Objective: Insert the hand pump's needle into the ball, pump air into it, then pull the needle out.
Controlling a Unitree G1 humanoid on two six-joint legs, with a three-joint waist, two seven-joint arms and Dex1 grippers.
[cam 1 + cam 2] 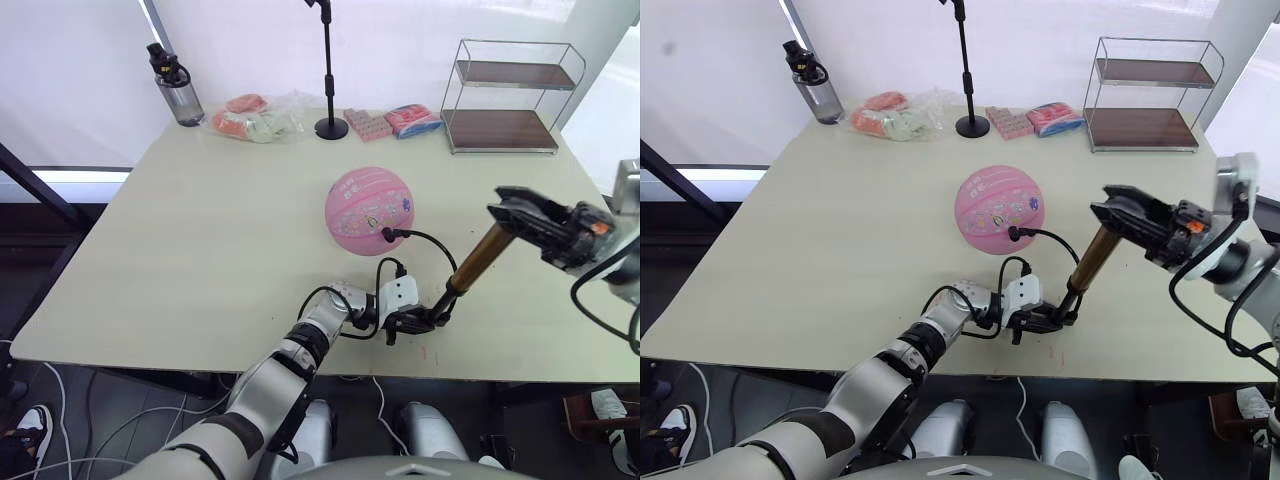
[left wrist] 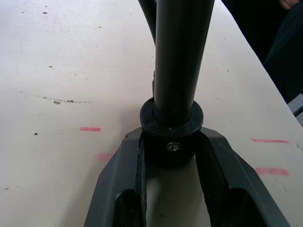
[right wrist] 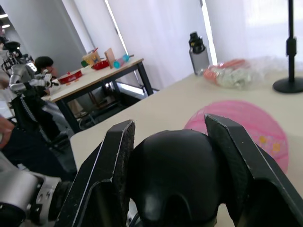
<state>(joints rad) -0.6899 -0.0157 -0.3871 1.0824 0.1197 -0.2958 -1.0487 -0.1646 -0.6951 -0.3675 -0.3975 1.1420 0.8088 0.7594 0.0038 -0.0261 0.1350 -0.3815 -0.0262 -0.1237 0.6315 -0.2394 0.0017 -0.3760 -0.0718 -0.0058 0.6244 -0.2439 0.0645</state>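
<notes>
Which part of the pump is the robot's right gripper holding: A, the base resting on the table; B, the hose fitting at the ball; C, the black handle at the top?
C: the right gripper is shut on the black handle at the upper end of the hand pump, while the left gripper clamps the base.

1. bright, even daylight from white curtained windows behind the table; the backdrop is overexposed.
2. shadows are soft and short beneath the ball.
3. head views are sharp, bowed slightly at the edges.
4. wrist views: the nearest parts are blurred.
</notes>
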